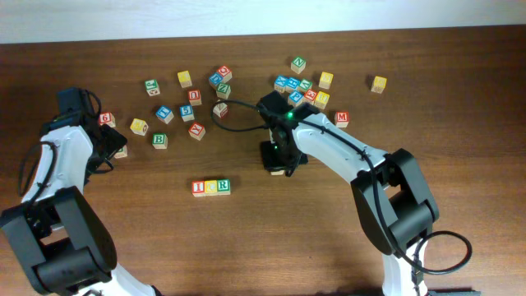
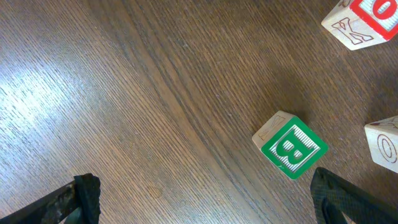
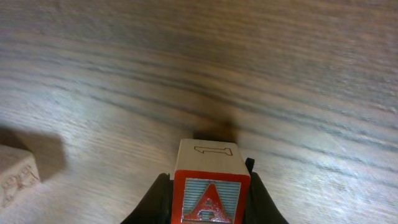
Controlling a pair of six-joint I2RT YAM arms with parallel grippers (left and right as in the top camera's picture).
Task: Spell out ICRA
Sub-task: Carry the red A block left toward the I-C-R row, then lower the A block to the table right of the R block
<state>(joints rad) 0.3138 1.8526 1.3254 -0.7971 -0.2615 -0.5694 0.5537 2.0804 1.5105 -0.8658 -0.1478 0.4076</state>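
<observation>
Three cubes stand in a row on the table: the I (image 1: 198, 188), the C (image 1: 211, 187) and the R (image 1: 223, 186). To the right of the row and a little farther back, my right gripper (image 1: 279, 163) is shut on the red-lettered A cube (image 3: 211, 194). The cube sits between both fingers and hangs above bare wood. My left gripper (image 1: 114, 145) is at the far left, open wide, with only table between its fingers (image 2: 87, 194). A green B cube (image 2: 290, 148) lies just ahead of its right finger.
Loose letter and digit cubes are scattered across the back of the table, one group around (image 1: 193, 97) and another around (image 1: 306, 86). An M cube (image 1: 342, 119) lies right of my right arm. A cube with a printed side shows at the left of the right wrist view.
</observation>
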